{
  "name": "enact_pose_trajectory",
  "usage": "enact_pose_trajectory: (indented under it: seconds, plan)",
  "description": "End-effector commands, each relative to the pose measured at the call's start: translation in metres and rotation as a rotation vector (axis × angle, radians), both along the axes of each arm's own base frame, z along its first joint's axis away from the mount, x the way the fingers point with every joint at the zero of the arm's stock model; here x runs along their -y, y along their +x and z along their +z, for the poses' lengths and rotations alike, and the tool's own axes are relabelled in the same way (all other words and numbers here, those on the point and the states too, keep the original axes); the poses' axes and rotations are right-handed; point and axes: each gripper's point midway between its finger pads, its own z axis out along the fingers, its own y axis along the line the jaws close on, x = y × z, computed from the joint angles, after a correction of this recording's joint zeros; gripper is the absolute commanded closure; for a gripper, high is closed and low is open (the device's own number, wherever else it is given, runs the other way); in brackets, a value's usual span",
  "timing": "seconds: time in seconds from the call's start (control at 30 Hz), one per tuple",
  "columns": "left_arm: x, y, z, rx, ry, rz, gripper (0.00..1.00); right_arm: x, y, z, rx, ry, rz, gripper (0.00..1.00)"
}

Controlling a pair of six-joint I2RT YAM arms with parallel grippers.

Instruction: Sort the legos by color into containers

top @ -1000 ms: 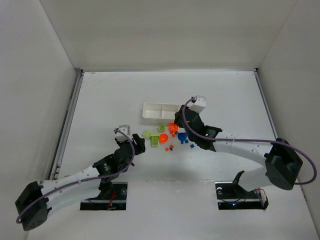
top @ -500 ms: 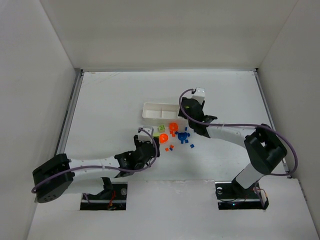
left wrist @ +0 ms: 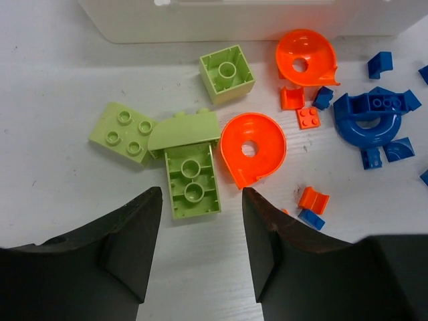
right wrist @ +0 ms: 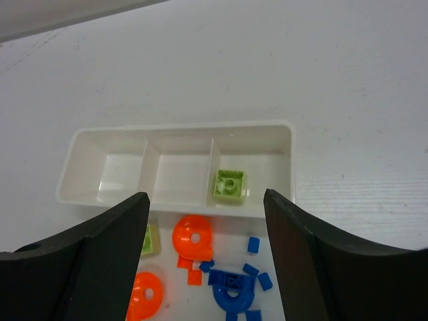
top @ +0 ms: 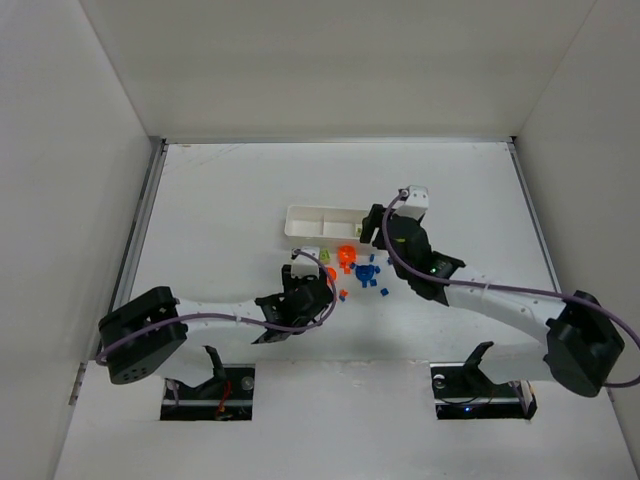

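The legos lie in a pile before the white tray (top: 306, 222). In the left wrist view I see a long light-green brick (left wrist: 192, 180), a square green one (left wrist: 227, 72), a flat green one (left wrist: 124, 132), two orange discs (left wrist: 253, 148) (left wrist: 306, 57) and a blue round piece (left wrist: 371, 120) among small bits. My left gripper (left wrist: 200, 224) is open just short of the long green brick, nothing between its fingers. My right gripper (right wrist: 206, 200) hangs wide open above the tray's (right wrist: 120, 175) front wall. One green brick (right wrist: 230, 184) lies in the tray's right compartment.
The tray's left and middle compartments hold nothing. Small orange bits (left wrist: 308, 118) and blue bits (left wrist: 380, 63) are scattered close around the discs. White walls enclose the table on three sides (top: 300, 70).
My right gripper moved a little right at the tray and opened wide; a green brick now lies in the right compartment. My left gripper moved right, up to the green bricks.
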Motion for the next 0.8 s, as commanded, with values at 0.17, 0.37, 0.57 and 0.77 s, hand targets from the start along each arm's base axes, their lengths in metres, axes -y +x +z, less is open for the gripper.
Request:
enact_pose_trajectory:
  seconds: [0.17,0.37,0.57,0.77]
  plan:
    - [0.002,0.017,0.008,0.014,0.023,0.082,0.58,0.019,-0.023,0.008,0.056,0.06,-0.015,0.25]
    - [-0.003,0.015,0.001,0.016,0.022,0.117,0.59,0.024,-0.031,0.002,0.052,0.064,-0.002,0.25]
    - [-0.012,0.01,0.004,0.034,-0.003,0.146,0.52,0.024,-0.035,-0.011,0.033,0.058,0.016,0.24]
    - [-0.003,0.01,-0.013,-0.016,0.013,0.122,0.54,0.025,-0.037,-0.005,0.052,0.08,0.02,0.24]
